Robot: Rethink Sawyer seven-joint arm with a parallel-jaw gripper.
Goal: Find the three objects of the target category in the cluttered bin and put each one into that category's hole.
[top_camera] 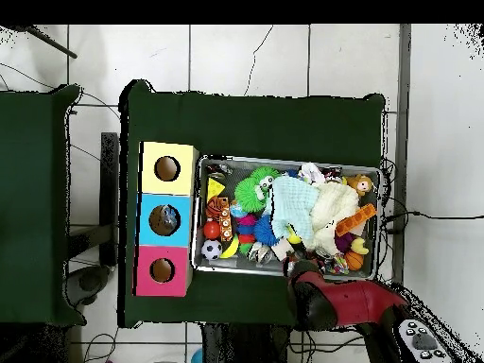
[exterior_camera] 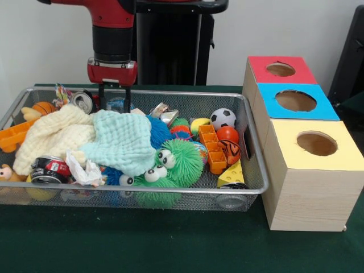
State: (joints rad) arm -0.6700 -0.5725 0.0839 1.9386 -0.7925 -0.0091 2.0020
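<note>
Wire mesh bin (exterior_camera: pixel 253 149) sits on the desk beside the three holed boxes (exterior_camera: pixel 301 142), filled with toys. Gripper (exterior_camera: pixel 114 98) hangs over its back edge, fingers parted, holding nothing.

A wire bin (exterior_camera: pixel 250 170) is being carried by the worktop (exterior_camera: pixel 170 244), with a row of three boxes (exterior_camera: pixel 307 170) set just beside it at 3 o'clock in the front view. In that row, one box is standing nearest the camera, a second box (exterior_camera: pixel 296 102) behind it, and a third box (exterior_camera: pixel 278 69) at the far end. Inside the bin, two cloths (exterior_camera: pixel 122 139) are being laid over the clutter at the middle and toward 9 o'clock. A soccer ball (exterior_camera: pixel 223 118) is lying toward 2 o'clock, a wedge (exterior_camera: pixel 232 174) toward 4 o'clock, a can (exterior_camera: pixel 48 169) toward 8 o'clock. The gripper (exterior_camera: pixel 114 94) is being held over the 12 o'clock rim.
</note>
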